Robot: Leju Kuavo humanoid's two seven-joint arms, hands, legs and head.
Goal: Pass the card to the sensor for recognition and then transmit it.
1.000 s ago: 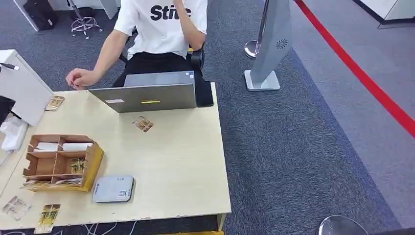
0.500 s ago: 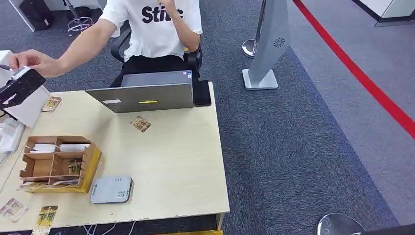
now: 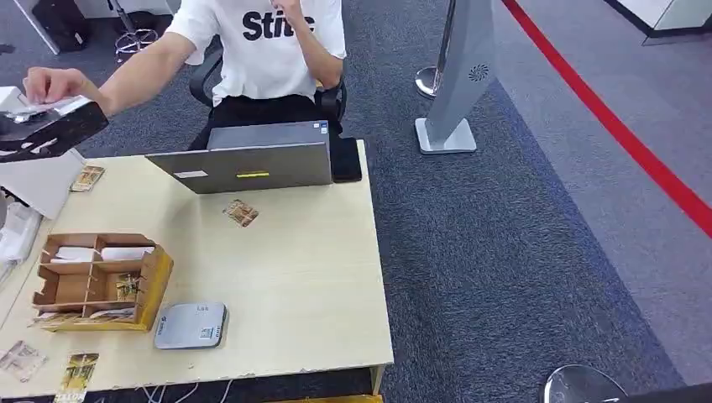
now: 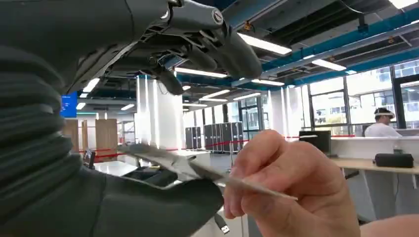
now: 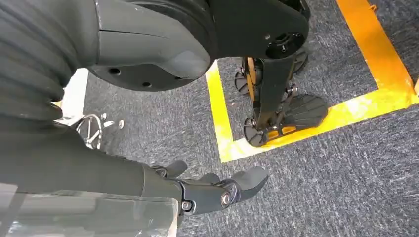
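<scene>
Handover step judged in progress. Card (image 4: pixel 197 170) lying over left hand's thumb, upper fingers open above it, raised beyond far left table (image 3: pixel 294 260) corner; other end gripped by person's hand (image 4: pixel 291 192). Closing advised only once card is judged well between thumb and fingers: arm kept steady, card level, fingers closed gently, no tugging. Right hand (image 5: pixel 217 190) hung low over carpet, nothing held, fingers loosely apart. Sensor (image 3: pixel 191 326) seen near front table edge.
</scene>
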